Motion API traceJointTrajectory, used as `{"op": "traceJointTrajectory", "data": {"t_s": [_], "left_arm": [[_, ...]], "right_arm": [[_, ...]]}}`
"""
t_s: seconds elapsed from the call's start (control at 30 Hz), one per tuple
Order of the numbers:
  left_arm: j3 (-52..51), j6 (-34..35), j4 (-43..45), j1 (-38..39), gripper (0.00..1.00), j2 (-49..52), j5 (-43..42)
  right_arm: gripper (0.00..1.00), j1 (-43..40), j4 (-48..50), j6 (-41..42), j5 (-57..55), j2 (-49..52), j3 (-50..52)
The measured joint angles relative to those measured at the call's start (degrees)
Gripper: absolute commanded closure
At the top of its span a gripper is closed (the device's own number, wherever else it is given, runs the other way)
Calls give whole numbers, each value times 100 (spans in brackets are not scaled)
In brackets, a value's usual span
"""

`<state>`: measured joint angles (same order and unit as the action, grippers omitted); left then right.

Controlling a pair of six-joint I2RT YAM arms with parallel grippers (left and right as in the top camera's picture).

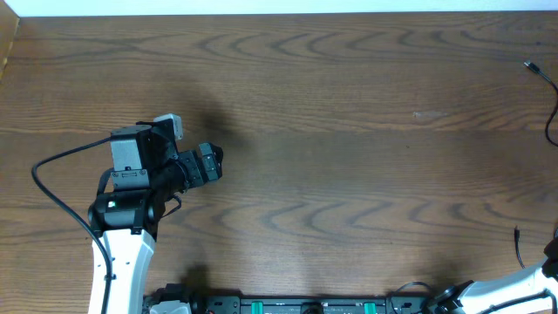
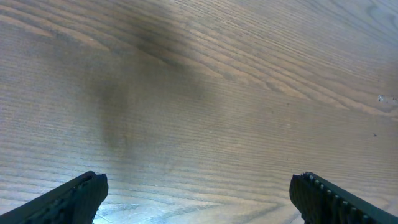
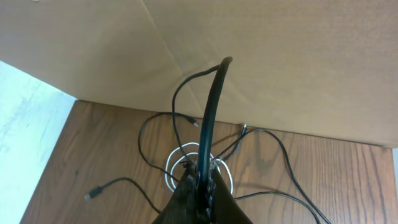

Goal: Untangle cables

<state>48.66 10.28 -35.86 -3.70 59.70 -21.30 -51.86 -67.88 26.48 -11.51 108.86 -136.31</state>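
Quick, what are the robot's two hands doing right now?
Left gripper: open, fingers wide apart, holding nothing.
Right gripper: shut on a thin black flexible cable.

Matt wood-grain table (image 1: pixel 349 174), smooth black cables (image 3: pixel 208 124)

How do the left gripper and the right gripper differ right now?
The left gripper is wide open; the right gripper is shut on a black cable. The left gripper faces only tabletop; the right gripper overlooks tangled cables, including a white cable. Both are dark two-finger grippers.
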Motion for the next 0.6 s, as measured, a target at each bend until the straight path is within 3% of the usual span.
{"op": "traceJointTrajectory", "data": {"t_s": [0.23, 0.27, 0.33, 0.37, 0.4, 0.43, 0.6], "left_arm": [[0, 2, 0, 0, 2, 0, 0], [0, 0, 0, 0, 2, 0, 0], [0, 0, 2, 0, 2, 0, 0], [0, 2, 0, 0, 2, 0, -2], [0, 0, 2, 0, 2, 0, 0], [0, 0, 2, 0, 1, 0, 0], [0, 0, 2, 0, 2, 0, 0]], "right_arm": [[98, 2, 2, 0, 63, 4, 0], [92, 2, 2, 0, 63, 11, -2], [68, 15, 0, 20, 68, 44, 0], [45, 17, 0, 11, 83, 63, 0], [15, 17, -2, -2, 92, 90, -2], [1, 17, -4, -28, 125, 122, 0], [1, 17, -85, -52, 249, 278, 0]]}}
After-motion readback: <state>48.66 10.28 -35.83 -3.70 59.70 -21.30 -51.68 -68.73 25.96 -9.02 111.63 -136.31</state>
